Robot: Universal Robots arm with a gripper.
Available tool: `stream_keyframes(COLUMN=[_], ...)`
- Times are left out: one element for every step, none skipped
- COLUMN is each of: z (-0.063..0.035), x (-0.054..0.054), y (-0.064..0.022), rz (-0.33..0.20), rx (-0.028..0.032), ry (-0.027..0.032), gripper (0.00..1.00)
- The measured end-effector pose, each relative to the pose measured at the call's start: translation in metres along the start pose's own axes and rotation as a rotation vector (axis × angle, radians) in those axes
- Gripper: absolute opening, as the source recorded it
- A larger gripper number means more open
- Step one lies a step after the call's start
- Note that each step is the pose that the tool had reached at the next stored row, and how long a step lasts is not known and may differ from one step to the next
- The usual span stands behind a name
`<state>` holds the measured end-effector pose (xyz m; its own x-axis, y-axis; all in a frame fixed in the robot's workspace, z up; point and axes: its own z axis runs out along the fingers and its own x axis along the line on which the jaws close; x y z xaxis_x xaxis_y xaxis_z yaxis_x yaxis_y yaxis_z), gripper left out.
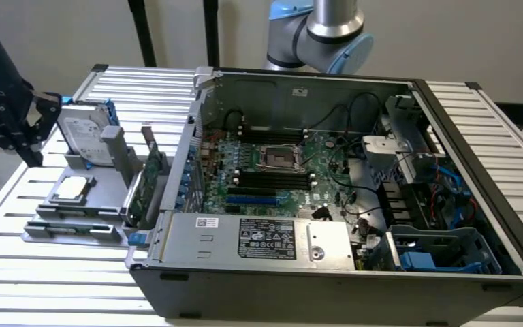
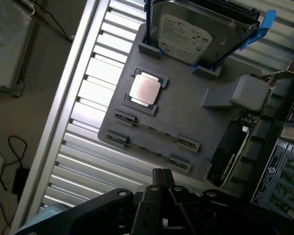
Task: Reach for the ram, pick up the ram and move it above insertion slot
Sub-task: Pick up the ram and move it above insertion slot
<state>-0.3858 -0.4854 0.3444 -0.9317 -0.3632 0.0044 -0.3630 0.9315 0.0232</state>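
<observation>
The desk (image 1: 52,279) is ribbed bare aluminium with a satin sheen. The grey holder tray (image 2: 186,107) on it looks like matt plastic. The processor (image 2: 145,90) has a bright, smooth metal lid. The hard drive (image 2: 186,32) has a dull metal cover with a paper label and sits in a blue plastic caddy (image 2: 265,22). The computer case (image 1: 334,289) is matt grey sheet metal. The gripper (image 2: 162,178) is matt black.

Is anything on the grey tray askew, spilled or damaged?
Nothing stands out. On the grey tray, the hard drive stands in its cradle, the processor lies flat in its recess, and the ram lies straight between its clips. No spill or damage shows.
</observation>
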Motion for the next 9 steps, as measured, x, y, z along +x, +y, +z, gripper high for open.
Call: stream_keyframes(z=[0.0001, 0.0000, 0.0001, 0.0001, 0.0002, 0.0002, 0.0002, 0.0002, 0.0003], x=[0.0000, 0.0000, 0.0000, 0.0000, 0.0000, 0.0000, 0.0000, 0.0000, 0.0000], y=[0.0000, 0.0000, 0.0000, 0.0000, 0.0000, 0.0000, 0.0000, 0.0000, 0.0000], rz=[-0.018, -0.036, -0.054, -0.074, -0.092, -0.109, -0.128, -0.145, -0.164], rx=[0.0001, 0.0001, 0.0002, 0.0003, 0.0004, 0.0005, 0.0005, 0.0006, 0.0007], ry=[0.0004, 0.0009, 0.0012, 0.0017, 0.0021, 0.0026, 0.0029, 0.0034, 0.0038], gripper=[0.11, 0.11, 0.11, 0.11, 0.11, 0.11, 0.11, 0.11, 0.11])
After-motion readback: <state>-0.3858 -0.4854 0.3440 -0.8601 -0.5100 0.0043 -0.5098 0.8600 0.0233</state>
